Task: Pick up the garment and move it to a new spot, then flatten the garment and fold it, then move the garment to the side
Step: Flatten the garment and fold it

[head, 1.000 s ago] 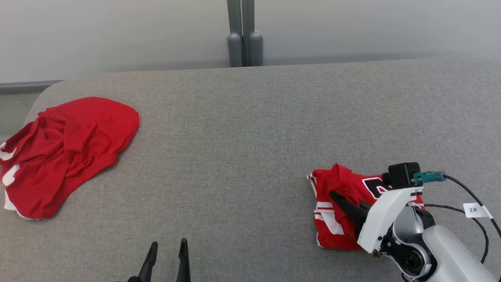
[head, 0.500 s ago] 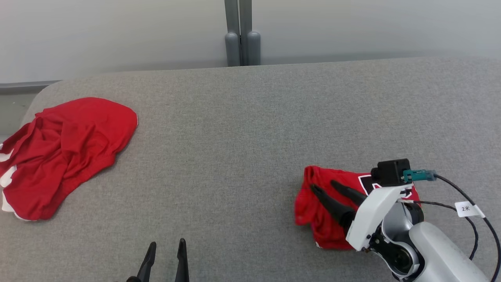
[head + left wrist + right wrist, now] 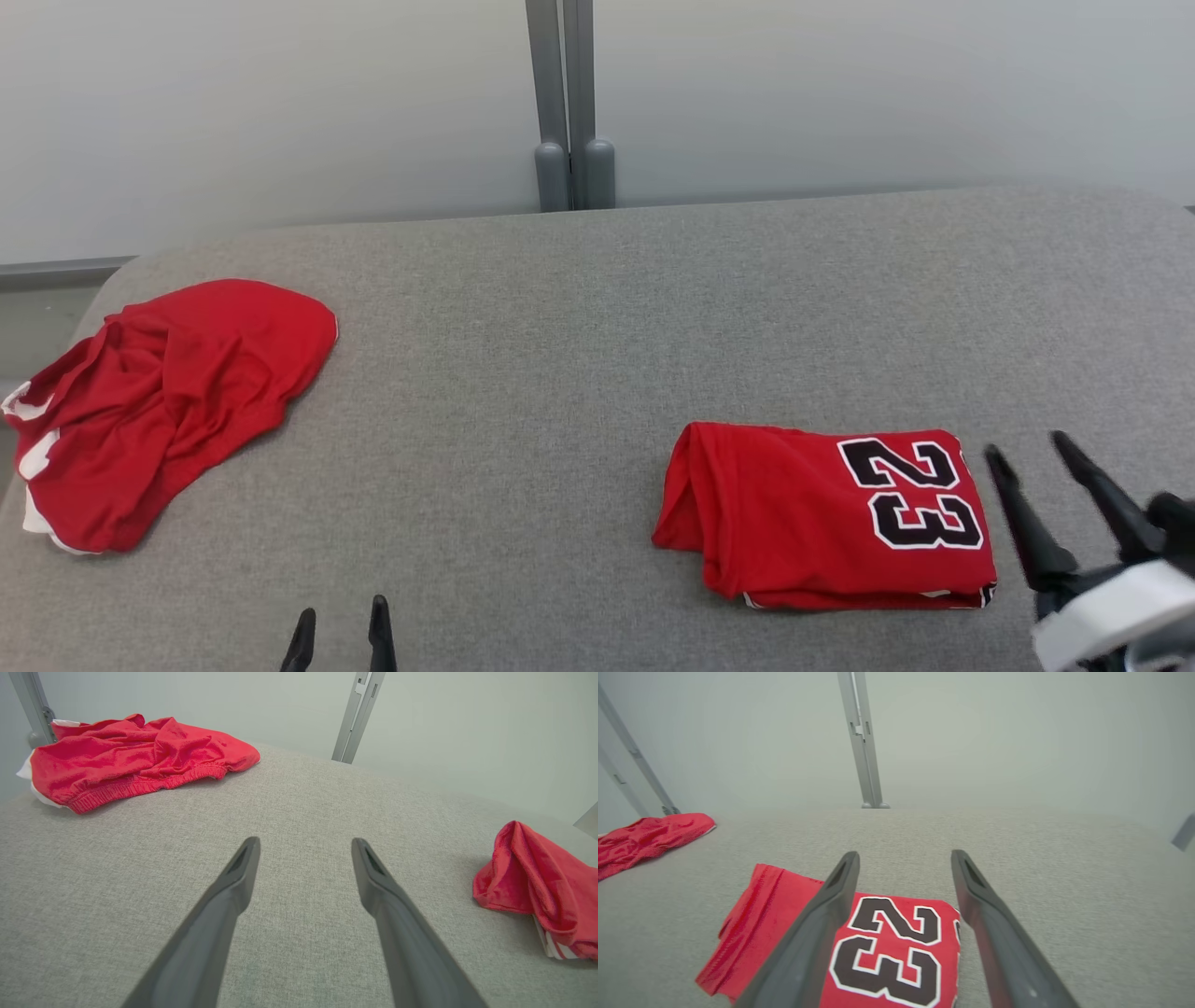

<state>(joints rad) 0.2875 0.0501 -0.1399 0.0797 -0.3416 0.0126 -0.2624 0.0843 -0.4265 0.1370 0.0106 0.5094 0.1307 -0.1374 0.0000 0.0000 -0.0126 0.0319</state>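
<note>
**Clearance on table: two cloth obstacles, one post**

A wide bare stretch of table [image 3: 560, 373] runs between the crumpled red garment [image 3: 159, 411] at far left and the folded red garment [image 3: 822, 518] at right. It leaves passage through the middle and along the far edge. Both cloths lie low. A grey post [image 3: 560, 103] rises behind the far edge, near centre. The left end effector [image 3: 342, 609] is over bare surface at the near edge, jaws apart. The right end effector [image 3: 1025, 445] is just right of the folded red garment, jaws apart, with bare table beyond it.
</note>
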